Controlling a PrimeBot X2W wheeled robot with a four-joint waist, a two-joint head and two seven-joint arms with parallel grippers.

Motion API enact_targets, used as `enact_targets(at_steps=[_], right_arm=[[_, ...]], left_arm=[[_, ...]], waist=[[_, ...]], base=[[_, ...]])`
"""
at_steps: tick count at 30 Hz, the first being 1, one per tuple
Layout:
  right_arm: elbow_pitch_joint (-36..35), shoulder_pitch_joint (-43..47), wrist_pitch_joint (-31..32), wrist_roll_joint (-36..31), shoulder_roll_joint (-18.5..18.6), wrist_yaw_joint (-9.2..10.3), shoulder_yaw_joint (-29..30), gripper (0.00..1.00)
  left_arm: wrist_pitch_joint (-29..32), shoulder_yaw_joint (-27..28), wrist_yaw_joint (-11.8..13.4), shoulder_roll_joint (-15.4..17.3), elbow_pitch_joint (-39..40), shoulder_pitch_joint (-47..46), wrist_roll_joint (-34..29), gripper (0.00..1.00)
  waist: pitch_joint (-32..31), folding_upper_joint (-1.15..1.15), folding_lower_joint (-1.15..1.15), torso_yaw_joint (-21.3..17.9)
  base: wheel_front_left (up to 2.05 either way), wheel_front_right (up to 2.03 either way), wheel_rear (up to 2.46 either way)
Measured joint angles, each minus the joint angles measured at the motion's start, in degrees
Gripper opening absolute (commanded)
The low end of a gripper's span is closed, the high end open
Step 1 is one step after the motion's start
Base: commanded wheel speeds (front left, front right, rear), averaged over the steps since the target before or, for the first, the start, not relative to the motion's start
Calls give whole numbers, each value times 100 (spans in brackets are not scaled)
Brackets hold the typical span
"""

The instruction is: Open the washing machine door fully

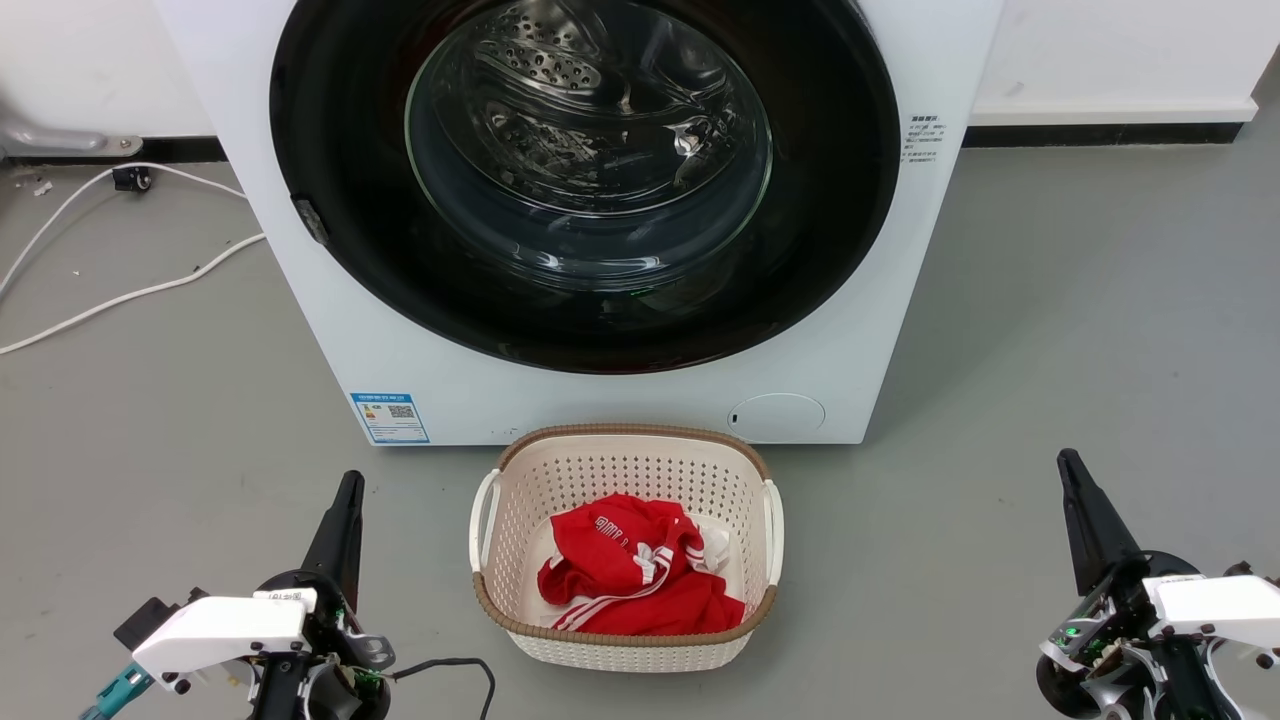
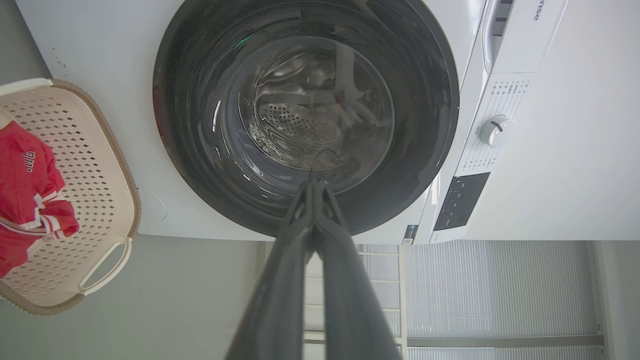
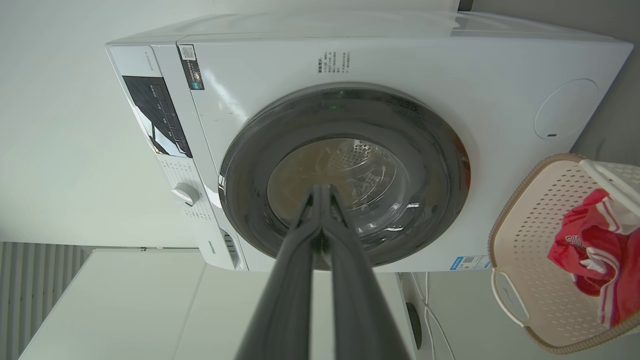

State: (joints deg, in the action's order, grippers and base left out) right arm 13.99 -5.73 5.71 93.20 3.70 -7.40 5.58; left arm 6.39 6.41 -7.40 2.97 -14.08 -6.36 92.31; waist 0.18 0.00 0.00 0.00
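Head view puts the washing machine door [image 1: 585, 175] in the upper middle of the frame. It is a glossy black disc with a clear glass bowl, lying flat against the white front of the washing machine [image 1: 600, 400], so it is shut. The left gripper [image 1: 350, 487] sits at the lower left and the right gripper [image 1: 1070, 470] at the lower right, both well apart from the door and at about its height, well above the grey floor [image 1: 1050, 330]. Each one's fingers are pressed together into a single dark point, holding nothing. Both wrist views show the same, with the tips closed and aimed at the door's glass.

A small dark tab [image 1: 310, 220] breaks the door's rim at its left edge in the head view. I take it for the catch or pull, though it is too small to be sure. If so, the hinge is likely on the right, and the left gripper is the nearer one.

The step in hand is the approach, as nothing is gripped yet. To do it well, bring that arm to the tab's height and spread the fingers or hook one tip behind the rim. Then pull outward along a curve about the far edge rather than straight back. A basket [image 1: 628, 433] with a red garment [image 1: 635, 565] stands on the floor just in front of the machine, below the door. Work from its left side so neither the arm nor the swinging door catches it.
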Motion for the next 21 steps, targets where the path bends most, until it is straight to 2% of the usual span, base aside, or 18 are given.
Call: enact_targets(at_steps=[18,19,20,21], right_arm=[[14,7,19,-5,-13,0,19,0],[55,36,18,-5,-18,1,15,100],[110,89,15,-5,-25,1,12,100],[157,144,14,-5,-32,1,10,0]], left_arm=[[0,-2,0,-2,-19,7,-3,0],[-1,-8,1,-7,-62,29,-3,100],[-1,-14,2,-13,-119,70,-3,100],[-1,-21,2,-21,-170,119,-3,0]], waist=[[0,0,0,0],[0,0,0,0],[0,0,0,0],[0,0,1,0]], base=[[0,0,0],[0,0,0],[0,0,0],[0,0,0]])
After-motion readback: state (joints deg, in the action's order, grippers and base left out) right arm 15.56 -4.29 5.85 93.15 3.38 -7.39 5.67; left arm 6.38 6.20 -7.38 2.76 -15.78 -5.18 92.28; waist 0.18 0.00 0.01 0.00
